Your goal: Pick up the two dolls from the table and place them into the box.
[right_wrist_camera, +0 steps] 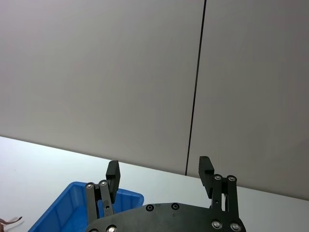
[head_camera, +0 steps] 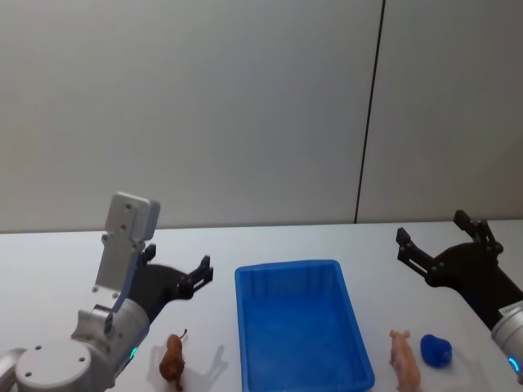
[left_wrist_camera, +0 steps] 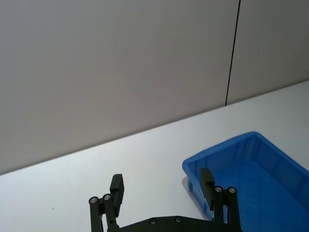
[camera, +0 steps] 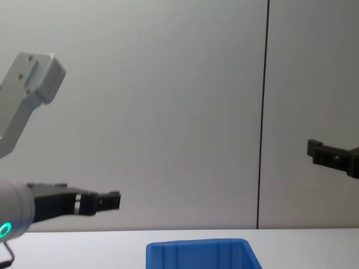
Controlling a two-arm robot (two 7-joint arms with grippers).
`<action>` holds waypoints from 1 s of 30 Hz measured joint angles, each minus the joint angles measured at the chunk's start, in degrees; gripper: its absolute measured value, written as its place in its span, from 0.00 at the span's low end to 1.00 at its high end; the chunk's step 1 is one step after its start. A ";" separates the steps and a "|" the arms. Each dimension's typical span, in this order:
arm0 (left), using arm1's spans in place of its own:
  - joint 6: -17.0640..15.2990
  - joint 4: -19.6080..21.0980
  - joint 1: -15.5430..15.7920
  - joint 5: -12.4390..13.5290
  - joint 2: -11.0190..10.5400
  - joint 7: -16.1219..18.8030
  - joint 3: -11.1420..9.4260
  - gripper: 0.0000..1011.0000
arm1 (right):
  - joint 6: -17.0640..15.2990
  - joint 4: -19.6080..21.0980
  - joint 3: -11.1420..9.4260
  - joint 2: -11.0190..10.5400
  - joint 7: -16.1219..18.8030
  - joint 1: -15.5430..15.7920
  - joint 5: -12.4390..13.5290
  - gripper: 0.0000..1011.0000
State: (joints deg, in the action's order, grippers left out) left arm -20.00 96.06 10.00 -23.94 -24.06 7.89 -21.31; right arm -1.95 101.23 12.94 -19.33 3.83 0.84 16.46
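Observation:
The blue box (head_camera: 341, 270) stands on the white table (head_camera: 57, 269) in front of me, with nothing showing inside it. A brown animal doll (head_camera: 172, 359) stands left of the box. A peach-pink doll (head_camera: 404, 360) lies right of it. My left gripper (head_camera: 178, 265) hovers open above the table, behind the brown doll and left of the box (left_wrist_camera: 222, 150). On the right, my right gripper (head_camera: 431, 229) is raised and open, behind the pink doll. Both wrist views show open, empty fingers (left_wrist_camera: 117, 184) (right_wrist_camera: 206, 166), with the box's far end at the lower left of the right one.
A small blue lump (head_camera: 436, 350) lies just right of the pink doll. A grey wall with a dark vertical seam (head_camera: 369, 114) rises behind the table. Bare tabletop lies behind the box and at the far left.

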 joint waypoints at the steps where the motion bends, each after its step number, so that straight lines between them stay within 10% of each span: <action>1: -0.18 -0.11 -0.09 -0.24 -0.14 -0.24 0.12 0.99 | 0.00 0.00 0.00 0.00 0.00 0.00 0.00 0.99; 30: -2.43 -4.79 -4.28 -10.53 -2.40 -5.07 2.00 0.99 | 0.00 0.00 0.00 0.00 0.00 0.00 0.00 0.99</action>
State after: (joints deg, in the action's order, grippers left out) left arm -22.44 91.28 5.73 -34.47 -26.46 2.82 -19.30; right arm -1.95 101.23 12.94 -19.33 3.83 0.84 16.47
